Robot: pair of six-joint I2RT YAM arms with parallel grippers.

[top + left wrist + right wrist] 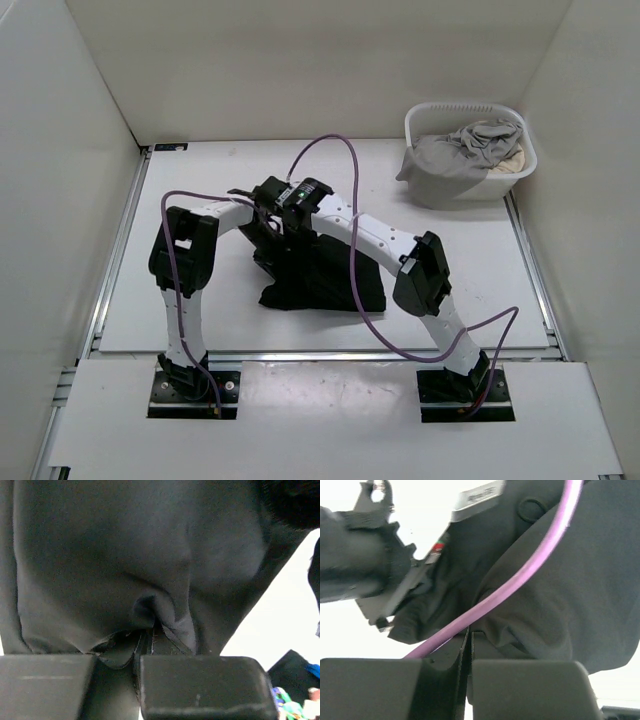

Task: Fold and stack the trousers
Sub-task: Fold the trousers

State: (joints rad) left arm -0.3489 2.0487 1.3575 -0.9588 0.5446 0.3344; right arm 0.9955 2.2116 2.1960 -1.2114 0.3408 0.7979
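The black trousers (325, 275) lie bunched at the middle of the table, with their upper part lifted towards the two grippers. My left gripper (266, 218) and right gripper (288, 226) meet close together over the near-left top of the pile. In the left wrist view the left gripper (145, 642) is shut on a pinched fold of the trousers (125, 555). In the right wrist view the right gripper (469, 637) is shut with the trousers (580, 580) gathered at its tips. A purple cable (520, 575) crosses in front. The left arm's wrist (365, 575) is close at the left.
A white laundry basket (430, 115) stands at the back right, holding a light grey garment (465, 150) and a beige cloth (512, 155). White walls enclose the table on three sides. A purple cable (340, 150) loops above the arms.
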